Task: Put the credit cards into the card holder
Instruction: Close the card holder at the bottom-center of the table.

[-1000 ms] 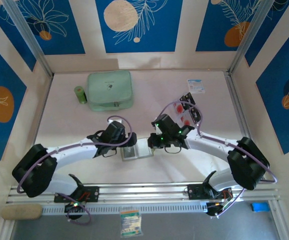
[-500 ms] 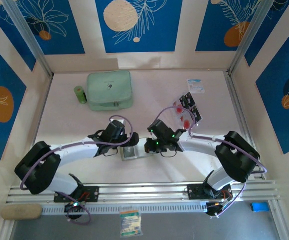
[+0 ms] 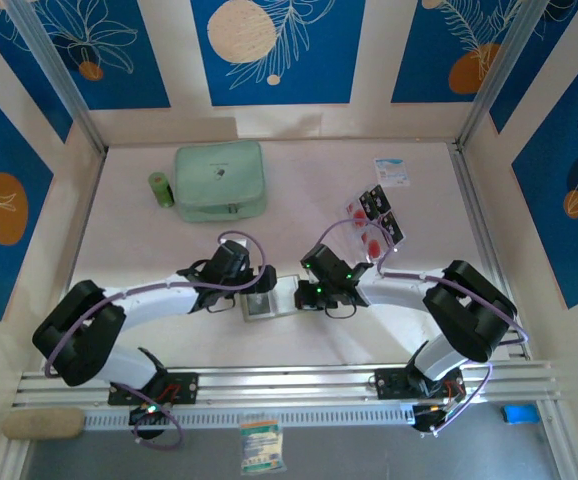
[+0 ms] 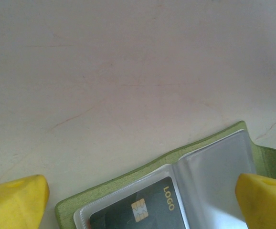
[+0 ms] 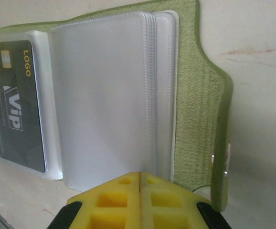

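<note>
You have one card holder [image 3: 261, 306] on the table, and one black card [image 5: 21, 109] sits in it. The clear sleeves are stacked too tightly for you to count.

The loose cards [image 3: 374, 220] lie in one overlapping cluster. You can make out at least two black ones and two pale ones with red blobs, but the exact total is unclear.

Count one mint-green case [image 3: 219, 180], one small green cylinder [image 3: 159, 188] and one white-and-blue packet [image 3: 392, 172].

You have two arms, the left arm [image 3: 149, 298] and the right arm [image 3: 409, 285].

In front of the rail you have three single items: one beige roll [image 3: 44, 423], one printed packet [image 3: 261, 445] and one blue object [image 3: 519, 412].
</note>
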`<state>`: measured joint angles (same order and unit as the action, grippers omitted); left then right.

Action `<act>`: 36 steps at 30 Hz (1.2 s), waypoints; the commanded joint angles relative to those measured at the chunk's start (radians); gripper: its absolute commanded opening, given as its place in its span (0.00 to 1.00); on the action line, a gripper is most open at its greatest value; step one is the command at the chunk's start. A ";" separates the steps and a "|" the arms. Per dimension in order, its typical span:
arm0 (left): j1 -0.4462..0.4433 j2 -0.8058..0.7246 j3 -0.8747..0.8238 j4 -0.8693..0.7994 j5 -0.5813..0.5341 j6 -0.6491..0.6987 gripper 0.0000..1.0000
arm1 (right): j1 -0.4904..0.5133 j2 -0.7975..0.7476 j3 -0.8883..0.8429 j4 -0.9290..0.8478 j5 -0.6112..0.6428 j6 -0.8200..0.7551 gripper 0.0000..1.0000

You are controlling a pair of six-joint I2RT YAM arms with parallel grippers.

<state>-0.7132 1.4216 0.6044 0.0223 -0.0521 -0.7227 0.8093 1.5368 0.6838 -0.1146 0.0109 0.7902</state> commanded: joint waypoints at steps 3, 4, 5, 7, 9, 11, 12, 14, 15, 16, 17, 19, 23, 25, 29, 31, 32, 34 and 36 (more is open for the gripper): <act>0.011 0.025 -0.014 0.018 0.014 0.025 1.00 | -0.007 0.013 -0.024 0.007 -0.006 0.015 0.01; 0.012 0.028 -0.013 0.018 0.014 0.024 1.00 | -0.007 0.013 -0.024 0.006 -0.006 0.014 0.01; 0.011 0.031 -0.011 0.019 0.017 0.025 1.00 | -0.007 0.011 -0.025 0.006 -0.006 0.016 0.01; 0.011 0.037 -0.010 0.021 0.021 0.024 1.00 | -0.008 0.010 -0.026 0.008 -0.006 0.017 0.01; 0.011 0.043 -0.008 0.027 0.029 0.024 1.00 | -0.008 0.009 -0.027 0.007 -0.006 0.017 0.01; 0.011 0.046 -0.007 0.031 0.038 0.025 1.00 | -0.007 0.008 -0.027 0.008 -0.006 0.019 0.01; 0.011 0.047 -0.005 0.037 0.045 0.025 1.00 | -0.008 0.008 -0.029 0.008 -0.006 0.020 0.01; 0.011 0.051 -0.002 0.046 0.064 0.029 1.00 | -0.007 0.009 -0.029 0.009 -0.005 0.021 0.01; 0.011 0.053 -0.001 0.052 0.079 0.031 1.00 | -0.007 0.009 -0.029 0.009 -0.004 0.020 0.01; 0.011 0.055 0.001 0.060 0.091 0.031 1.00 | -0.007 0.009 -0.029 0.008 -0.006 0.020 0.01; 0.011 0.057 0.001 0.067 0.104 0.031 1.00 | -0.007 0.009 -0.029 0.009 -0.006 0.021 0.01; 0.011 0.056 0.003 0.077 0.120 0.028 1.00 | -0.008 0.008 -0.030 0.008 -0.006 0.021 0.01; 0.011 0.035 0.001 0.096 0.146 0.020 1.00 | -0.007 0.005 -0.031 0.007 -0.008 0.023 0.01; 0.011 0.020 0.001 0.106 0.160 0.014 1.00 | -0.007 0.005 -0.030 0.007 -0.008 0.023 0.01; 0.011 -0.009 0.001 0.117 0.184 0.002 1.00 | -0.007 0.003 -0.032 0.008 -0.008 0.025 0.01; 0.011 -0.024 0.000 0.122 0.189 -0.006 1.00 | -0.007 0.003 -0.031 0.008 -0.008 0.024 0.01; 0.011 -0.029 -0.002 0.123 0.191 -0.010 1.00 | -0.007 0.003 -0.030 0.008 -0.008 0.027 0.01; 0.011 -0.042 -0.005 0.132 0.195 -0.021 1.00 | -0.007 0.003 -0.032 0.007 -0.008 0.026 0.01; 0.011 -0.055 -0.009 0.151 0.203 -0.038 1.00 | -0.007 0.003 -0.033 0.008 -0.009 0.026 0.01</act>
<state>-0.7013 1.3960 0.6018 0.1230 0.1055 -0.7319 0.8093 1.5364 0.6716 -0.0891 0.0105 0.8055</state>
